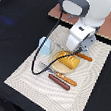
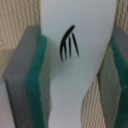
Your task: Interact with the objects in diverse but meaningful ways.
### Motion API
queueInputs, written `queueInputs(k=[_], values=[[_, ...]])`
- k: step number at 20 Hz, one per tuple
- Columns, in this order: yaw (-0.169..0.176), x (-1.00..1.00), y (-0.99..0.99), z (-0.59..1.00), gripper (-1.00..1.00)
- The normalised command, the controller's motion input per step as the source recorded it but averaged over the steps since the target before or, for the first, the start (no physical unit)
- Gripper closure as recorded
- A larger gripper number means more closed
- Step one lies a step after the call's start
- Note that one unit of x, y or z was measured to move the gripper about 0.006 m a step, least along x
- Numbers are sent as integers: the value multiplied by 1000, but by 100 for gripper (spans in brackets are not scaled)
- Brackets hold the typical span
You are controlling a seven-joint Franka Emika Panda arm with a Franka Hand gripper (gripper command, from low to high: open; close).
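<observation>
Grasp step: fingers (image 2: 30, 85) straddle white fork-marked utensil handle (image 2: 75, 55), not visibly clamped. Next: close, then lift vertically.

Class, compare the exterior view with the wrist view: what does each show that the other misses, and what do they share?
Only the exterior view shows the arm, the ridged bread block, the dark sausage and the pale blue shaker. Only the wrist view shows green-padded fingers on either side of a white item with a black mark. Both show the woven placemat.
</observation>
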Motion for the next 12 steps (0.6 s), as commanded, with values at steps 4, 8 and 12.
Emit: queueInputs(k=[4,8,12], values=[[0,-780,-372,936,100],[0,-686,-529,695,100],[0,-626,-618,279,100]])
